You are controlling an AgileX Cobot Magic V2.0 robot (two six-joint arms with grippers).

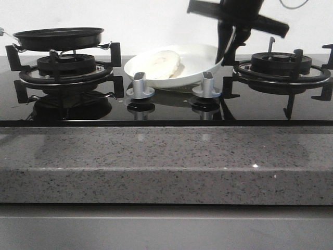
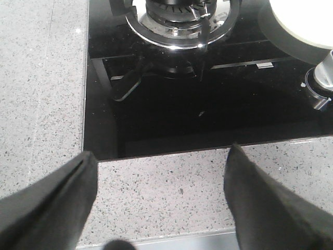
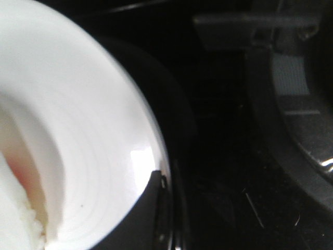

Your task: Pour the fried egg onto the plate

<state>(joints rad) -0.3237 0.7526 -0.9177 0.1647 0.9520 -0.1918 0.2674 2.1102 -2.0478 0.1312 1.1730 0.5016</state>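
The white plate point(image 1: 195, 60) lies between the two burners, its right side lifted a little. The fried egg point(image 1: 164, 63) rests on its left half, pale side up. My right gripper point(image 1: 229, 51) comes down from above and is shut on the plate's right rim. In the right wrist view one dark finger point(image 3: 148, 208) lies inside the plate point(image 3: 78, 130) at its rim, and a bit of the egg point(image 3: 15, 213) shows at the edge. My left gripper point(image 2: 160, 156) is open over the speckled countertop, holding nothing. It is out of the front view.
The black frying pan point(image 1: 58, 37) sits on the left burner grate point(image 1: 65, 67). Two silver knobs point(image 1: 139, 86) point(image 1: 207, 86) stand in front of the plate. The right burner point(image 1: 281, 65) is bare. A grey stone counter edge point(image 1: 166, 166) runs along the front.
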